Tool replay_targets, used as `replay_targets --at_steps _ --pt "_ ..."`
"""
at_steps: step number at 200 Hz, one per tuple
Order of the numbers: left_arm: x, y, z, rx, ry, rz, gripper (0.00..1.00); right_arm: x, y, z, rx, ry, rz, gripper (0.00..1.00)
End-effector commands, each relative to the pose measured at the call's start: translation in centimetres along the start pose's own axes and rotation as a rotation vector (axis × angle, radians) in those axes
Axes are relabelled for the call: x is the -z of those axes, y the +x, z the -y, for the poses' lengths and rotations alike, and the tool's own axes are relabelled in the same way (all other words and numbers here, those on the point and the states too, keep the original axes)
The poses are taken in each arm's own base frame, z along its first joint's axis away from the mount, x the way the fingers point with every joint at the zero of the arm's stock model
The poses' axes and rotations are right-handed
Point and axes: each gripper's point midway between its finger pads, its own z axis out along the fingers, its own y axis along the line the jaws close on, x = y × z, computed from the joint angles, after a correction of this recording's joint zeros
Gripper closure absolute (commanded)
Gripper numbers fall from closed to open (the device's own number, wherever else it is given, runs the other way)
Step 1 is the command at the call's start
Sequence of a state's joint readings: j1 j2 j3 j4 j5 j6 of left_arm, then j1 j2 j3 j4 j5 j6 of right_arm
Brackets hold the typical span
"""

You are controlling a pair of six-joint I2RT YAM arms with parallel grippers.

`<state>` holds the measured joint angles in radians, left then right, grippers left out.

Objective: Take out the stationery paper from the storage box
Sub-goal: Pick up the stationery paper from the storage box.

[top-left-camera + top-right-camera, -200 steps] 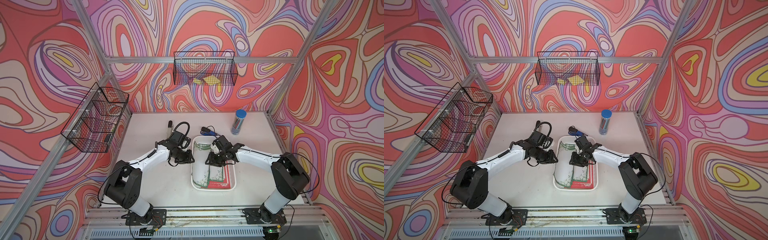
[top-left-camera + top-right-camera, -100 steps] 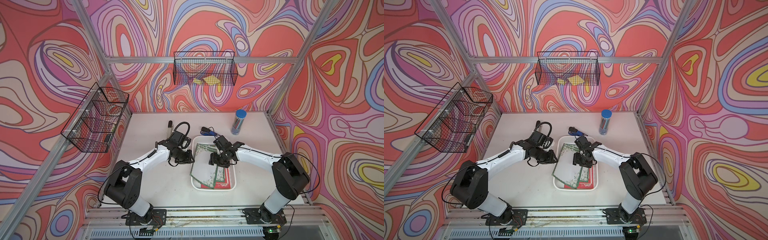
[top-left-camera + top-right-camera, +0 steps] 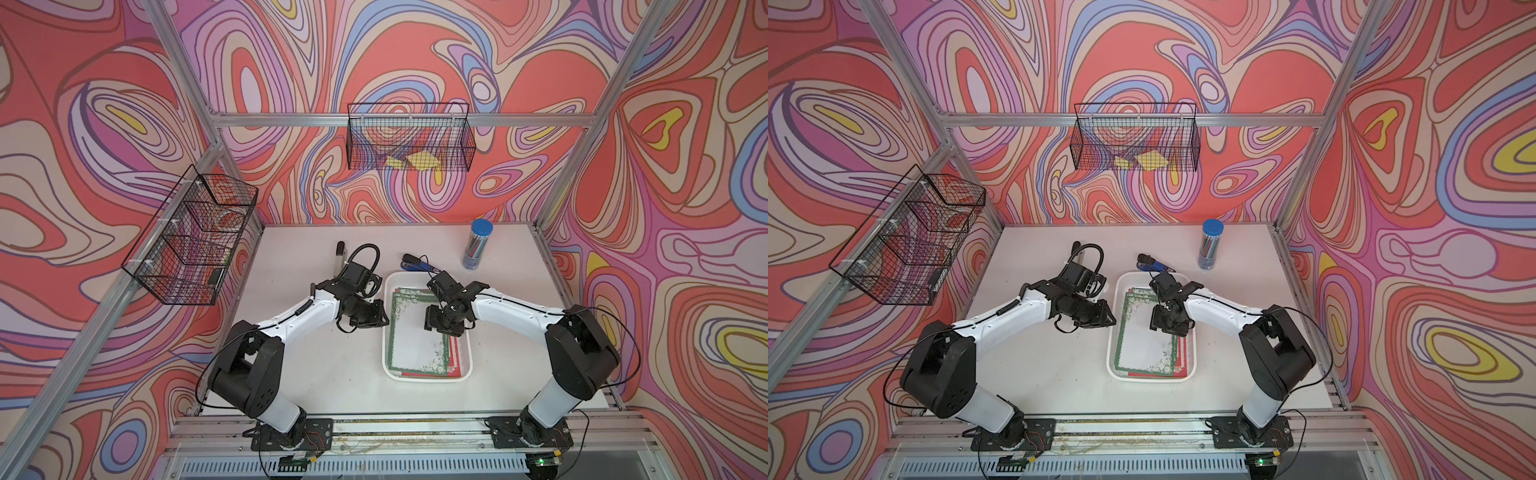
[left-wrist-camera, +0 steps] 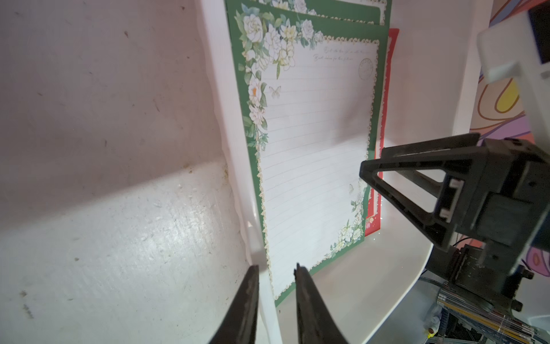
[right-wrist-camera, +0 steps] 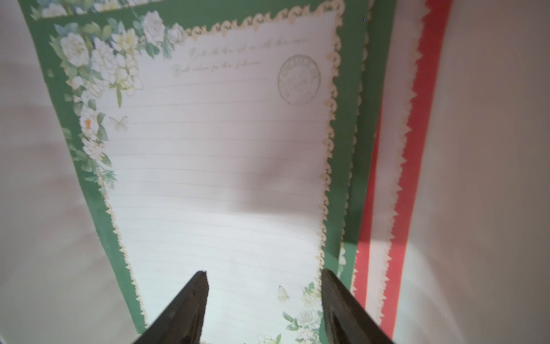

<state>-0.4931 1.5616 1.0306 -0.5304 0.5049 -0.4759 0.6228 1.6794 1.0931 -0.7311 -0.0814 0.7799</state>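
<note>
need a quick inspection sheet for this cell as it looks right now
surface: white table, scuffed and speckled
job's things: paper lies in the box, green-bordered sheet on top, red ones under; none out yet
clutter: blue-capped tube, blue tool behind the box, grey stick
hands: left hand straddles the box's rim, grip unclear; right hand open over the top sheet, holding nothing
cables: black loop at the left wrist; thin lead by the right arm
surroundings: wire baskets on swirl-patterned walls; yellow notes in the back one
</note>
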Motion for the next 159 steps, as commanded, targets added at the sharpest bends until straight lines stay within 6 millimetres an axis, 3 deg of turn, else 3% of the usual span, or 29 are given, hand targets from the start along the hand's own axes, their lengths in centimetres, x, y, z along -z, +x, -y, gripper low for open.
replay_targets --at_steps 1,36,97,159 --pt "-0.1 0.5 -0.1 0.010 -0.011 -0.022 0.74 0.8 -0.1 1.5 -0.001 0.088 0.023 0.35" --pt "-0.3 0.5 -0.2 0.013 -0.010 -0.024 0.74 0.0 0.1 1.9 0.008 0.110 0.003 0.36" --pt "-0.3 0.6 -0.2 0.014 -0.009 -0.031 0.74 -1.6 0.2 0.8 -0.002 0.053 -0.020 0.37" --pt "-0.3 0.6 -0.1 0.014 -0.007 -0.033 0.74 -1.8 0.2 0.5 -0.009 0.040 -0.025 0.39"
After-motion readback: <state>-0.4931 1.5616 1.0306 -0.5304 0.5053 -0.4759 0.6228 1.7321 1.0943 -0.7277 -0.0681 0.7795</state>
